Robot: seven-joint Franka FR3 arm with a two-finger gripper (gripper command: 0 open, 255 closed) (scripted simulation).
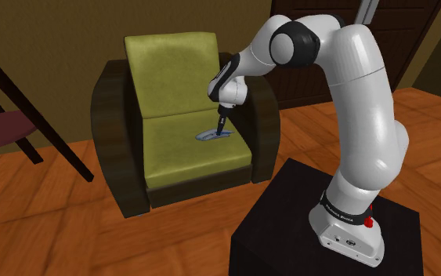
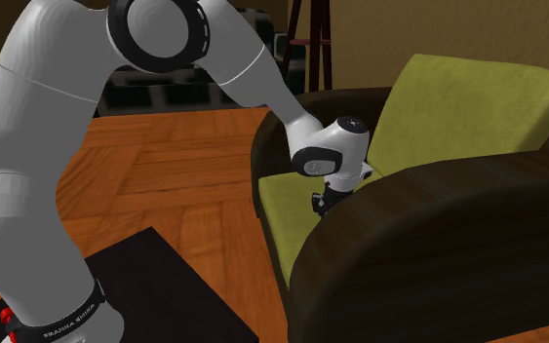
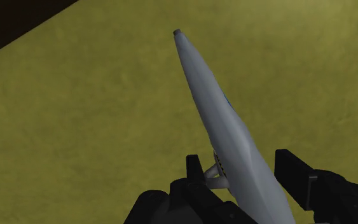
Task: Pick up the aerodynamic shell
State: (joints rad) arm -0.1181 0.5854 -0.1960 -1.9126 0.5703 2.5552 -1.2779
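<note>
The pale shell (image 3: 225, 121) lies on the armchair seat (image 3: 95, 127), its tip pointing away from the end effector (image 3: 247, 175), which is released and straddles its broad end.

The green cushions (image 1: 175, 149) look like soft, fuzzy cloth. The floor (image 1: 93, 227) is shiny wood boards. The shell (image 3: 225, 127) is smooth, with a dull shine. The arm (image 1: 367, 110) is glossy.
</note>
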